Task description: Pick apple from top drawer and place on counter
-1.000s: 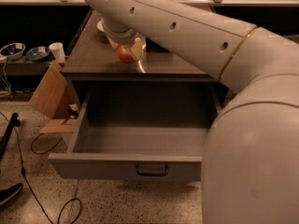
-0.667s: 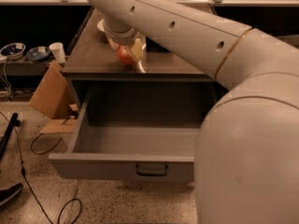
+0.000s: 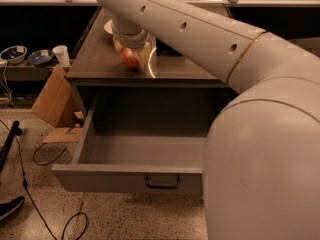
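Counter fills the upper middle of the frame: a dark brown top with a curved light streak across it. The apple is down at its front centre. The gripper is right on top, fingers clamped either side. A white bowl stands farther back, half hidden by the arm.

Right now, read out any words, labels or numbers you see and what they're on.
None readable: no text shows on the white robot arm, grey top drawer, dark brown counter, red-orange apple or white cup.
The gripper is at the apple, over the counter.
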